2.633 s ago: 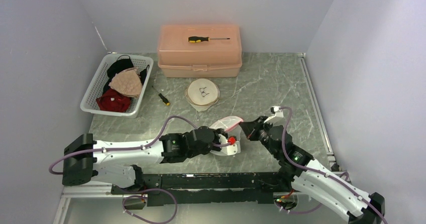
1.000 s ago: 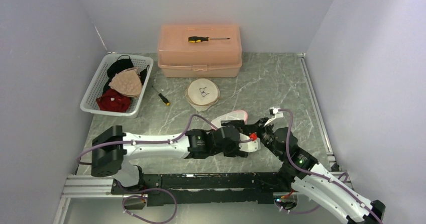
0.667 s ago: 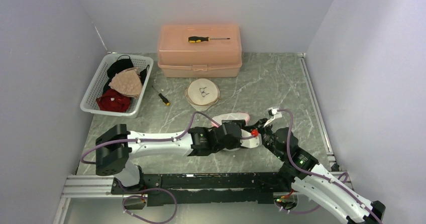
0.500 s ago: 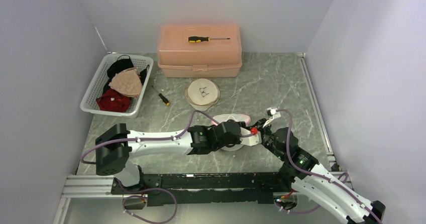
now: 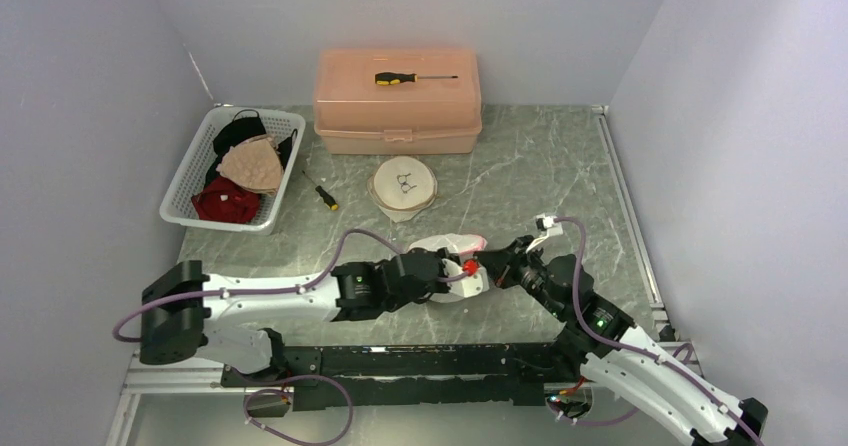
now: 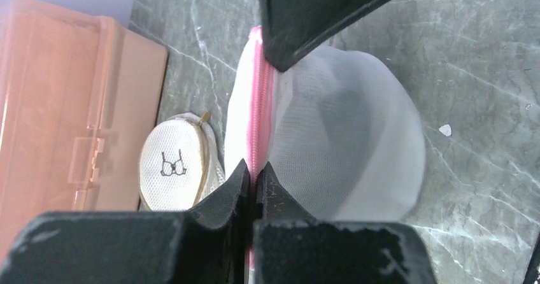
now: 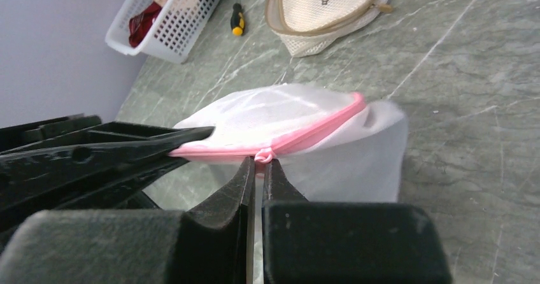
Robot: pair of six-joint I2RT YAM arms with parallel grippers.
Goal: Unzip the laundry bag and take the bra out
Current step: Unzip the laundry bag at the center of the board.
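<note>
The laundry bag is white mesh with a pink zipper, held up just off the table between the two arms. My left gripper is shut on the pink zipper seam at the bag's near rim. My right gripper is shut on the small pink zipper pull, on the seam of the bag. In the top view the left gripper and right gripper almost meet at the bag's right end. The bra is hidden.
A round beige-trimmed mesh bag with a bra picture lies behind. Further back stands a pink toolbox with a screwdriver on its lid. A white basket of garments sits at the back left, with a small screwdriver beside it.
My left gripper went from open to shut on the zipper seam, and the left arm drew back to the left. The bag shifted a little left with it. The right gripper stayed shut.
</note>
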